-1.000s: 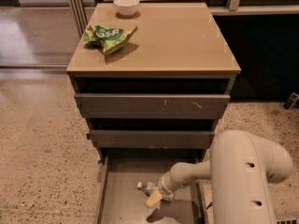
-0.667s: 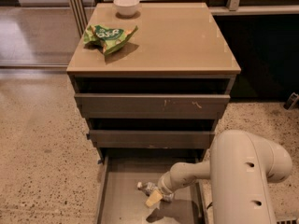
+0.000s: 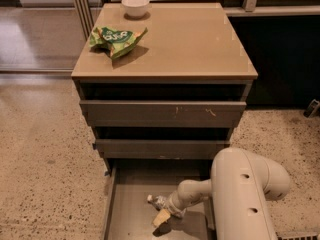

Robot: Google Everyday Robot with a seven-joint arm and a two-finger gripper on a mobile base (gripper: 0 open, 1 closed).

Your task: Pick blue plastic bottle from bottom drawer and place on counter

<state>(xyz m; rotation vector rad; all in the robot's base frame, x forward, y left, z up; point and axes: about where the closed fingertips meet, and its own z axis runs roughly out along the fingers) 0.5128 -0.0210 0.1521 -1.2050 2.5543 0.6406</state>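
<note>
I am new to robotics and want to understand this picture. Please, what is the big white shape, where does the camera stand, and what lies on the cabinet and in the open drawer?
There is only one camera view. It looks down from above and in front of a drawer cabinet; where the camera is mounted is not known. The big white shape is the robot's arm, which reaches down into the open bottom drawer. At the end of the arm, the gripper is right at the small blue plastic bottle, which lies on the drawer floor. Whether the gripper already holds the bottle cannot be told. On the counter, the tan top of the cabinet, lie a green snack bag and a white bowl.
</note>
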